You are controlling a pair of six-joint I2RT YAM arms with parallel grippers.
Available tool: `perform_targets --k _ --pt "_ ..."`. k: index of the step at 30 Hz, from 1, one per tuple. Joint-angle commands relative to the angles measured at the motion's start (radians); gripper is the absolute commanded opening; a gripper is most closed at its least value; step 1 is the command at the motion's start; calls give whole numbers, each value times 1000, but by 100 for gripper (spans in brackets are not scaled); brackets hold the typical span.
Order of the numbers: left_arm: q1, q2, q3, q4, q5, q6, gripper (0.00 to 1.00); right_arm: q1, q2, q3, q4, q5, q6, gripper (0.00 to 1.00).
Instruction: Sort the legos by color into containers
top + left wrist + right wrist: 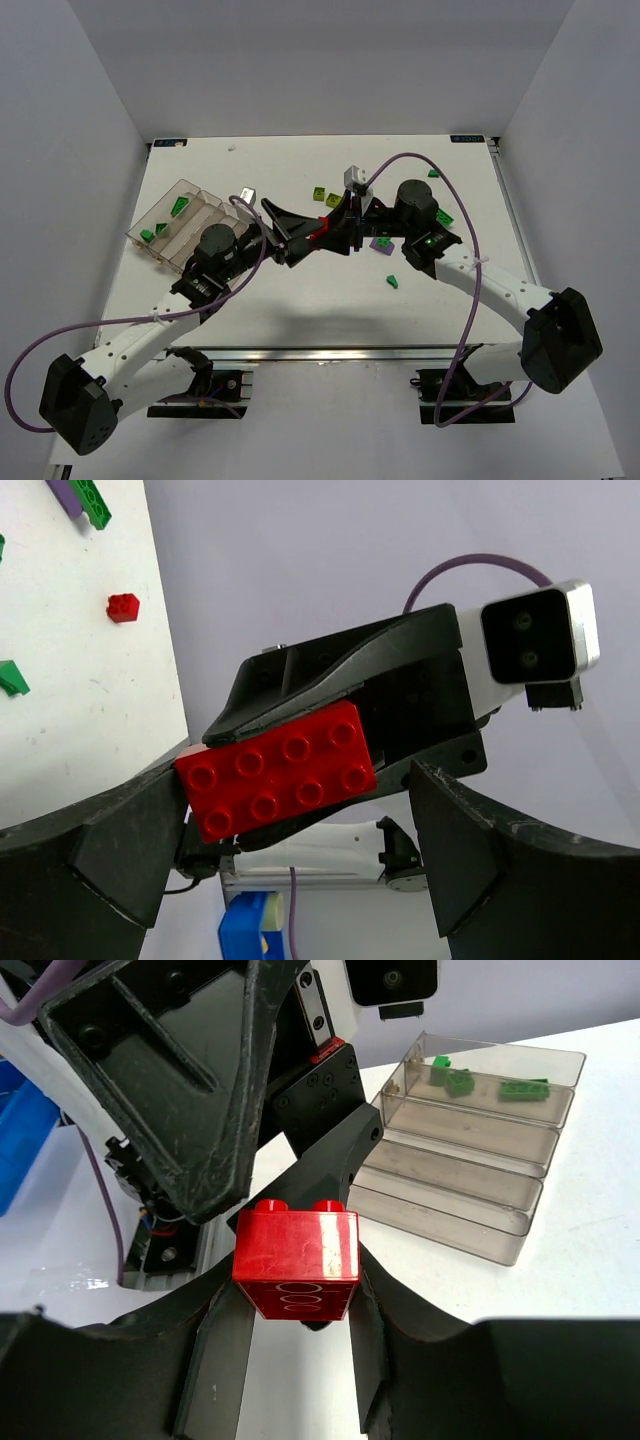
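A red lego is held above the middle of the table where both grippers meet. My right gripper is shut on the red lego, gripping its sides. My left gripper is open; the same red lego sits between its wide-apart jaws, against the left finger. The clear divided tray lies at the left with green legos in its far compartment. It also shows in the right wrist view, with green legos in it.
Loose legos lie on the table: yellow-green ones behind the grippers, a purple one and green ones to the right. A small red lego shows in the left wrist view. Walls enclose the table.
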Motion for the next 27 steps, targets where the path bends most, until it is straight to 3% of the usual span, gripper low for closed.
perform_targets --k 1,9,16,20,21,22,24,25,27 --pt "-5 -10 -2 64 -20 -22 98 2 -8 32 -6 24 -72 9" --pt "-15 -16 -11 10 -22 -11 97 24 7 79 -143 12 -253 8" --pt "-18 7 -3 -25 -26 12 86 54 7 82 -246 26 -352 12" --pt "-18 18 4 -37 -22 20 58 60 7 87 -278 35 -375 20" --pt "-18 19 4 -40 -22 24 44 59 10 90 -286 43 -377 23" --pt "-18 24 6 -45 -22 29 38 60 10 93 -292 47 -380 38" --pt "-18 23 17 -65 -23 47 24 59 8 95 -299 63 -380 56" --pt "-18 16 21 -79 -36 58 22 59 7 95 -301 79 -379 85" --pt "-18 6 53 -163 -62 104 20 57 1 93 -304 104 -380 89"
